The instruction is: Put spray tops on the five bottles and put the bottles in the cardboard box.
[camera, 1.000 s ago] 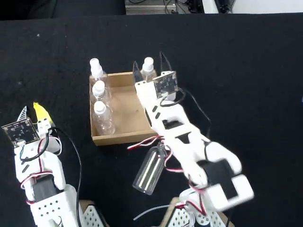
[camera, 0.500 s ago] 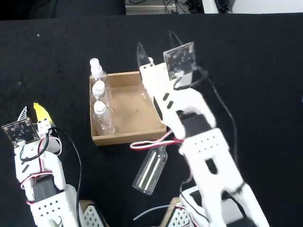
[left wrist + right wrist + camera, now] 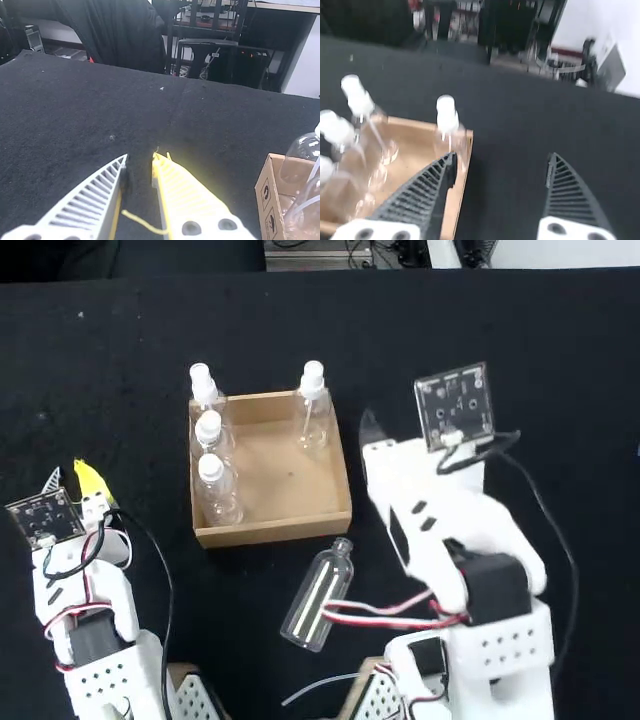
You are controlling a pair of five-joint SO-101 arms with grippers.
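The cardboard box holds four clear bottles with white spray tops. Three stand along its left wall, and one stands in its far right corner. A fifth clear bottle, with no top, lies on the table just in front of the box, its neck towards the box. My right gripper hangs open and holds nothing, right of the box; from its wrist, the corner bottle stands beyond its left finger. My left gripper is near the table's left front, slightly open and holding nothing.
Black cloth covers the table, with free room to the right of and behind the box. The box's edge and a bottle lie to one side of my left gripper. Red and white cables run near the lying bottle.
My right gripper, which was around the bottle in the box's far right corner, has let it go, risen and swung to the right of the box. The left arm is almost still.
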